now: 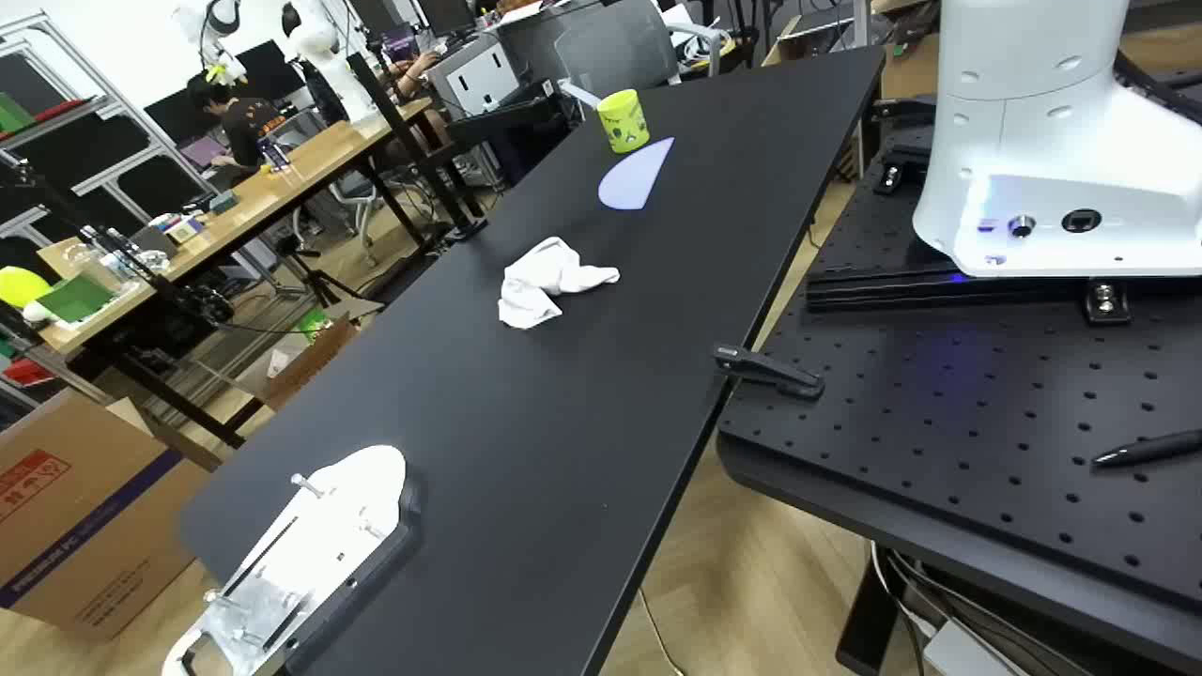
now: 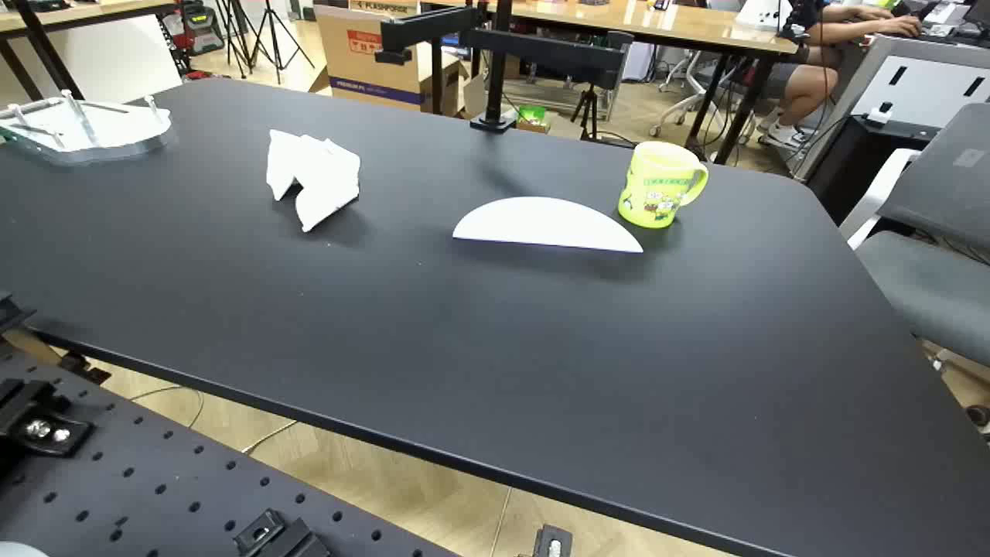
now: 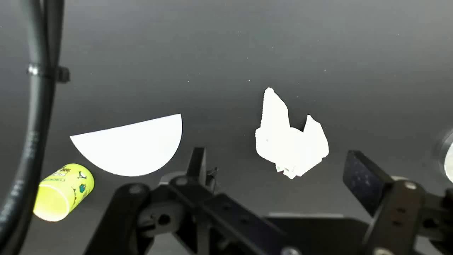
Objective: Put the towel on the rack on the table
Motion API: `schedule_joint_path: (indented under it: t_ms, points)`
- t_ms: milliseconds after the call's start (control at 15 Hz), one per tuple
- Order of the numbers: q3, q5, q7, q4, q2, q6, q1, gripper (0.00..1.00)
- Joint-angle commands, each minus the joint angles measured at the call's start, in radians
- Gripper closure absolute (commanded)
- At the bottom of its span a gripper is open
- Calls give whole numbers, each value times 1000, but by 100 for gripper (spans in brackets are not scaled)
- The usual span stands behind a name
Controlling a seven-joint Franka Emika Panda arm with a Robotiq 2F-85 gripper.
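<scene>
Lying crumpled on the table (image 3: 219,46), the towel (image 3: 291,147) sits beyond the spread fingers (image 3: 365,181) in the wrist view, roughly centred across their gap, its longer flap pointing away from them; the next move probably calls for straight advance and descent.

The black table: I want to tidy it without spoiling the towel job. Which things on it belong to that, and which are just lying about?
Belongs to the job:
white towel, crumpled
probably the rack, white with pegs

Just lying about:
yellow-green mug, upright
pale half-round piece beside it
</scene>
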Motion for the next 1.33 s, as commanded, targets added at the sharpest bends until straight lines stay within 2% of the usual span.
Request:
schedule_joint_path:
  t_ms: [0, 667, 933, 1267]
  points:
    - [-10, -5, 4, 2, 2, -2, 12, 0]
    - [-6, -15, 10, 6, 10, 4, 10, 0]
    - [28, -93, 84, 6, 84, 121, -3, 0]
    - [77, -158, 197, 7, 254, 374, 16, 0]
